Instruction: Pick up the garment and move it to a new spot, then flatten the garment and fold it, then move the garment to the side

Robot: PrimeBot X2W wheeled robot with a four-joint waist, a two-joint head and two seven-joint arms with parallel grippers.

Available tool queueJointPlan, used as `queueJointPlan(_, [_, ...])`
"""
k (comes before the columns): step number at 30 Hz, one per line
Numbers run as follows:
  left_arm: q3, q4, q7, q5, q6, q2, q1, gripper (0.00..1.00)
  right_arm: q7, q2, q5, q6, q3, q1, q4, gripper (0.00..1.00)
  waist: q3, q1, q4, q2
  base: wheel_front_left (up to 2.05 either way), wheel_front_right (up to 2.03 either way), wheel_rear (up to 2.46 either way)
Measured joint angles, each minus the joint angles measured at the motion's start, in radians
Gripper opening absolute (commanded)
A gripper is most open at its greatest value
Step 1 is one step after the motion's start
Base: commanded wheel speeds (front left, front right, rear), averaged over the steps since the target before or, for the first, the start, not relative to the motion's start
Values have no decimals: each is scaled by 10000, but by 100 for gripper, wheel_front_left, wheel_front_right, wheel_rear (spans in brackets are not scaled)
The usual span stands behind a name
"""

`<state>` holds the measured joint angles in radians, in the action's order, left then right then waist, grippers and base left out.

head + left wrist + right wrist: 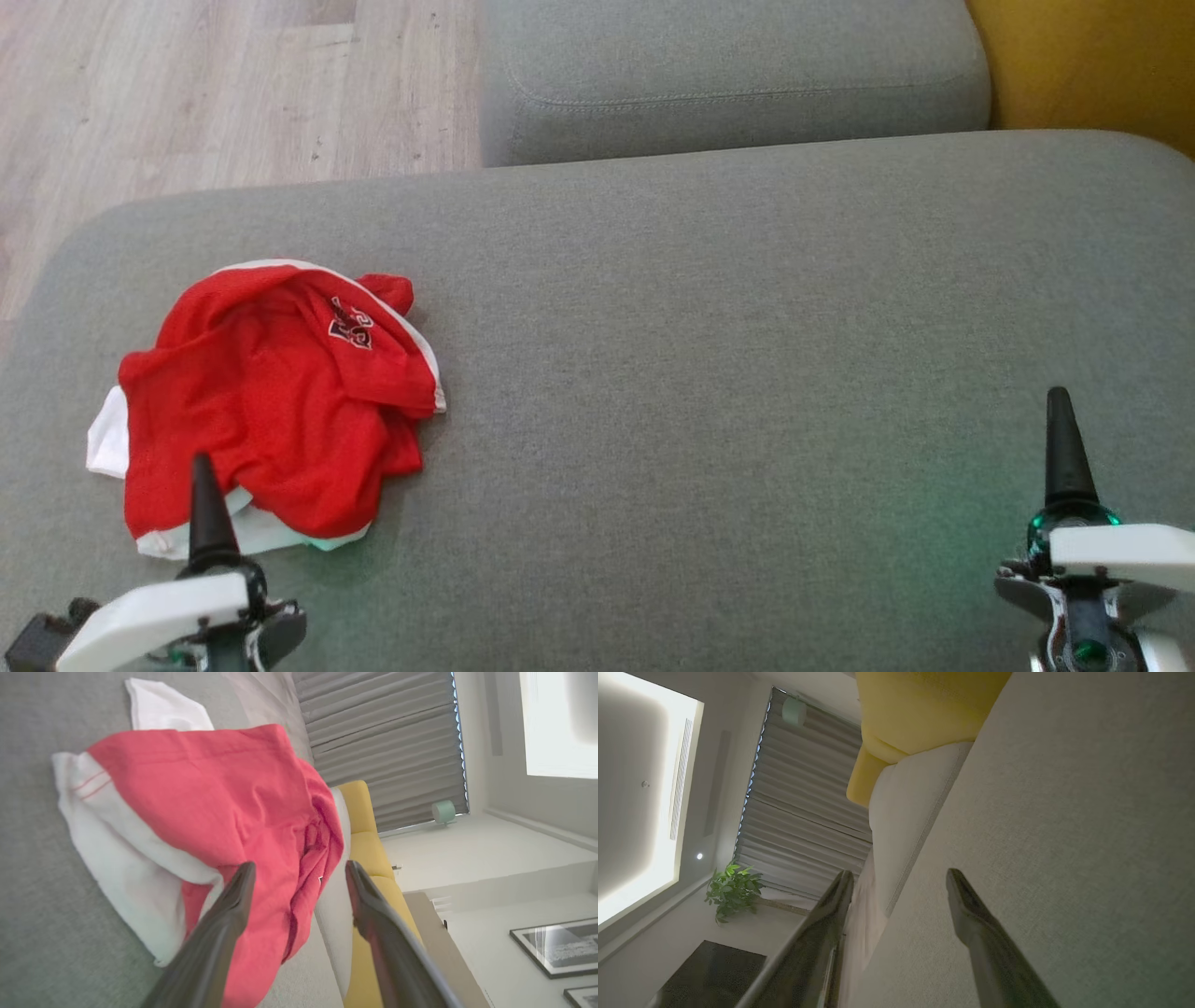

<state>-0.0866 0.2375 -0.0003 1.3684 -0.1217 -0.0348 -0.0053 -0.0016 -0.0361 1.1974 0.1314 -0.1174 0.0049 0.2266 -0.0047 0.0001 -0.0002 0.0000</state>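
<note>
Where the grey woven seat cushion (747, 373) spreads broad and flat with rounded corners, the garment (271, 401) lies crumpled on its left part, near the left edge. It is a red mesh sports piece with white trim and white panels showing at its edges, and a small dark-and-white lettered patch sits on an upper fold. The heap is lumpy and irregular, with folds piled on one another. A second grey cushion (728, 75) with a stitched seam lies beyond the seat, pale wood-grain flooring (187, 93) shows at the upper left, and a yellow cushion (1092, 65) sits at the upper right.

In the head view the left gripper (201, 462) points up the picture with its dark tapered tip over the garment's near white hem. In the left wrist view, the garment (224, 802) fills the space ahead of the left gripper (300, 865). The two long fingers stand well apart and hold nothing, with red cloth showing in the gap between them — whether either finger touches the fabric cannot be told.

The right gripper (1058, 401) is well apart from the garment, over bare cushion at the lower right, pointing up the picture. The right wrist view shows the right gripper (900, 872) likewise spread wide and empty, with one finger set against the grey seat fabric (1064, 835).
</note>
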Motion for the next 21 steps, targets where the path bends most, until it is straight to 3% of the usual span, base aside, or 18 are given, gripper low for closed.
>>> queueJointPlan(7, [525, -520, -203, -1400, 345, -2, -15, 100, -196, 0, -1482, 0, 130, -2, -278, 100, 7, 0, -33, 0, 0, 0, 0])
queueJointPlan(21, [1657, -892, -554, -4100, 410, -12, -106, 100, -587, -2, -4316, 0, 541, -1, -746, 100, 5, 0, -56, 0, 0, 0, 0])
